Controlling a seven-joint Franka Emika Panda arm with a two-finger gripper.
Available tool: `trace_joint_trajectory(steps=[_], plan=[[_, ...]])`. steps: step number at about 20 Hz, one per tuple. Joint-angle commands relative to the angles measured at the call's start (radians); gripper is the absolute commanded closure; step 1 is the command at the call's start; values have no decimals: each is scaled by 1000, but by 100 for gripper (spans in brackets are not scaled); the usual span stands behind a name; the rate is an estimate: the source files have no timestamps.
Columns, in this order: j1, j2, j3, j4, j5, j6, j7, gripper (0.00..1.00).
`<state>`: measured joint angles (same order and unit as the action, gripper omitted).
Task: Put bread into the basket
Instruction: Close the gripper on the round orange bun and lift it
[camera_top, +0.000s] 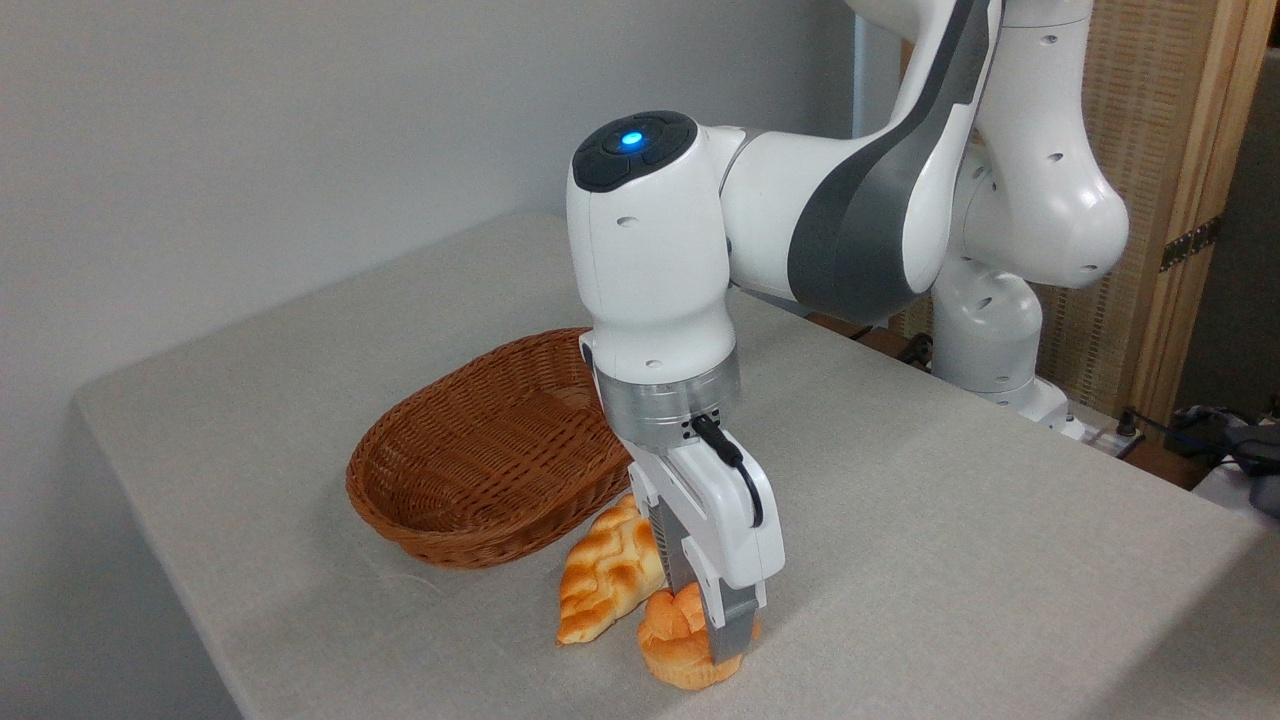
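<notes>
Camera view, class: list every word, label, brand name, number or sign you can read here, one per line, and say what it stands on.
None: no readable text anywhere in this view.
Robot arm: plain white and grey shell, no legible brand or number; only a blue light on its dark cap.
Gripper: no readable marking.
Bread, braided loaf, basket, table: no labels.
</notes>
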<state>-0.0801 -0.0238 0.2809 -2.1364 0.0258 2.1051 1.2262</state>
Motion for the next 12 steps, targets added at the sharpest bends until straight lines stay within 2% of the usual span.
trace_joint_trajectory(steps=[1,10,12], plan=[[-3,1,9,-2,-1,20,21,68],[-3,-25,11,19,-9,7,32,67],[-3,-28,11,27,-35,7,32,67]])
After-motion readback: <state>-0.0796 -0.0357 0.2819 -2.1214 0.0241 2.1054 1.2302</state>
